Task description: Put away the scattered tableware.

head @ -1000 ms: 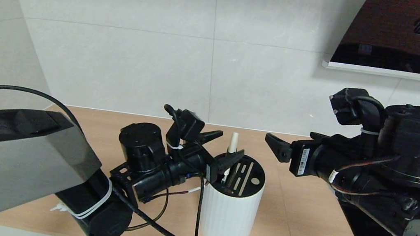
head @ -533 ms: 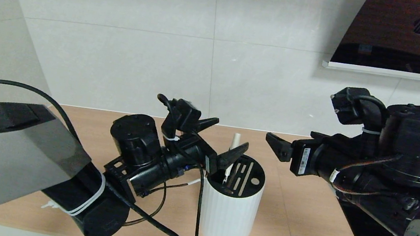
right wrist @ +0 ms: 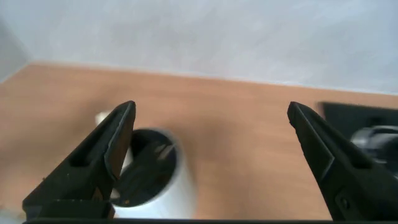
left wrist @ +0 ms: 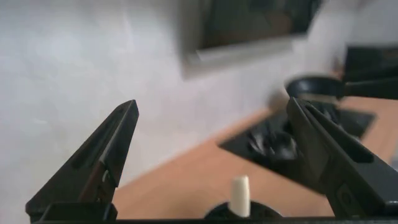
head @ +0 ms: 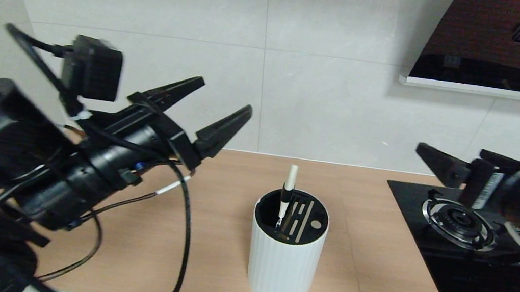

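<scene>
A white ribbed utensil holder (head: 284, 263) stands on the wooden counter (head: 363, 285) and shows again as the holder (right wrist: 163, 186) in the right wrist view. A utensil with a white handle (head: 289, 184) stands upright in one slot of its black top; its handle tip (left wrist: 240, 195) also appears in the left wrist view. My left gripper (head: 224, 97) hangs open and empty, well above and to the left of the holder. My right gripper (head: 451, 151) is open and empty over the stove, to the right of the holder.
A black gas stove (head: 454, 257) with a round burner (head: 457, 222) lies in the counter at the right. A dark range hood (head: 501, 48) hangs on the tiled wall above it. Bare counter lies to both sides of the holder.
My left gripper has let go of the white-handled utensil, leaving it in the holder, and has risen up and back to the left. The right arm has drawn off to the right, uncovering the stove.
</scene>
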Controlling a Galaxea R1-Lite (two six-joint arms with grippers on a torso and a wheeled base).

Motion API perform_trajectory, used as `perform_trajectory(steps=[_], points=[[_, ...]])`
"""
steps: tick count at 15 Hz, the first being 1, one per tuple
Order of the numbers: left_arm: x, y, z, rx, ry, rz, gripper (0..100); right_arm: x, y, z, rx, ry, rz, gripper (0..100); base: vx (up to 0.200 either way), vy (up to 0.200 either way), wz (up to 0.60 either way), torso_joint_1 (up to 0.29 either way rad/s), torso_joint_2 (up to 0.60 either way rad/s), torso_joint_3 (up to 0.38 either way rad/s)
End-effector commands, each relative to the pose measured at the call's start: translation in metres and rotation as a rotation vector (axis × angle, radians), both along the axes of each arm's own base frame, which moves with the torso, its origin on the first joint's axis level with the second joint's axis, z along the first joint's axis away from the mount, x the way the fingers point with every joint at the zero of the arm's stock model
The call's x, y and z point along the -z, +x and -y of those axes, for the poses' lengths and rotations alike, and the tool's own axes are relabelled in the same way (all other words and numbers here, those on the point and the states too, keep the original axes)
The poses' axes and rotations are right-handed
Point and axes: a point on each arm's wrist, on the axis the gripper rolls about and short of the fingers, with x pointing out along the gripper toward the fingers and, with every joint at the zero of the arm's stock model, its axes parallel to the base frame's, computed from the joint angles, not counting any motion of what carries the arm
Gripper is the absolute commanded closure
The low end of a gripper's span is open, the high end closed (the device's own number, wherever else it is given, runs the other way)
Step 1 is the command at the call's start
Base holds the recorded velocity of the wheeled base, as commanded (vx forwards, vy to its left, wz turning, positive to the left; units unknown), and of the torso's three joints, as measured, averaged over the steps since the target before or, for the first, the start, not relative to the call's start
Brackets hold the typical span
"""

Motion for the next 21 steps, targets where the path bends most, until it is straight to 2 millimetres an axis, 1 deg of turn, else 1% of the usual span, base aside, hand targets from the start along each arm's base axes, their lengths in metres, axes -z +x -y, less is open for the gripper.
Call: perform_trajectory(steps=[1,2,3,5,6,7,8,9,10,11,12,13,14,15,16,17,18,19,20,21], points=[[-0.01,-0.061,-0.055,-0.113,-0.027,0.044,0,0.001,-0.078,0.077,0.201,-0.032,0.124,0,0.0,0.0,0.0,0.0,0.0,0.0],[-0.01,-0.075,-0.064,-0.133,-0.033,0.048,0,0.004,-0.095,0.091,0.258,-0.033,0.134,0,0.0,0.0,0.0,0.0,0.0,0.0],[-0.005,-0.097,-0.079,-0.173,-0.036,0.023,0,0.013,-0.12,0.105,0.321,-0.043,0.13,0,0.0,0.0,0.0,0.0,0.0,0.0],[0.008,-0.139,-0.093,-0.179,-0.036,-0.02,0,0.026,-0.163,0.118,0.327,-0.028,0.143,0,0.0,0.0,0.0,0.0,0.0,0.0],[0.011,-0.159,-0.099,-0.177,-0.044,-0.027,0,0.033,-0.178,0.122,0.331,-0.034,0.139,0,0.0,0.0,0.0,0.0,0.0,0.0],[0.017,-0.184,-0.107,-0.19,-0.056,-0.037,0,0.044,-0.195,0.126,0.35,-0.04,0.137,0,0.0,0.0,0.0,0.0,0.0,0.0],[0.024,-0.208,-0.114,-0.209,-0.078,-0.051,0,0.051,-0.209,0.129,0.377,-0.058,0.151,0,0.0,0.0,0.0,0.0,0.0,0.0],[0.031,-0.223,-0.118,-0.223,-0.084,-0.06,0,0.054,-0.218,0.131,0.392,-0.056,0.178,0,0.0,0.0,0.0,0.0,0.0,0.0],[0.046,-0.247,-0.124,-0.297,-0.079,-0.095,0,0.06,-0.231,0.132,0.434,-0.041,0.221,0,0.0,0.0,0.0,0.0,0.0,0.0],[0.055,-0.261,-0.124,-0.316,-0.084,-0.105,0,0.065,-0.238,0.131,0.472,-0.046,0.228,0,0.0,0.0,0.0,0.0,0.0,0.0],[0.062,-0.27,-0.123,-0.302,-0.071,-0.098,0,0.068,-0.241,0.13,0.488,-0.047,0.224,0,0.0,0.0,0.0,0.0,0.0,0.0],[0.065,-0.269,-0.122,-0.328,-0.074,-0.101,0,0.069,-0.24,0.128,0.518,-0.047,0.219,0,0.0,0.0,0.0,0.0,0.0,0.0],[0.069,-0.272,-0.12,-0.349,-0.092,-0.081,0,0.068,-0.241,0.127,0.543,-0.035,0.23,0,0.0,0.0,0.0,0.0,0.0,0.0],[0.076,-0.277,-0.119,-0.344,-0.089,-0.057,0,0.073,-0.246,0.123,0.585,-0.043,0.243,0,0.0,0.0,0.0,0.0,0.0,0.0],[0.084,-0.274,-0.118,-0.338,-0.07,-0.064,0,0.086,-0.246,0.119,0.591,-0.067,0.234,0,0.0,0.0,0.0,0.0,0.0,0.0],[0.085,-0.273,-0.119,-0.352,-0.077,-0.055,0,0.093,-0.243,0.119,0.582,-0.072,0.215,0,0.0,0.0,0.0,0.0,0.0,0.0],[0.095,-0.267,-0.119,-0.387,-0.09,-0.057,0,0.104,-0.235,0.12,0.608,-0.069,0.172,0,0.0,0.0,0.0,0.0,0.0,0.0],[0.106,-0.262,-0.12,-0.41,-0.065,-0.08,0,0.113,-0.229,0.12,0.619,-0.058,0.153,0,0.0,0.0,0.0,0.0,0.0,0.0],[0.109,-0.261,-0.12,-0.43,-0.059,-0.118,0,0.124,-0.224,0.12,0.617,-0.06,0.14,0,0.0,0.0,0.0,0.0,0.0,0.0],[0.111,-0.26,-0.121,-0.489,-0.07,-0.137,0,0.14,-0.215,0.12,0.613,-0.066,0.115,0,0.0,0.0,0.0,0.0,0.0,0.0]])
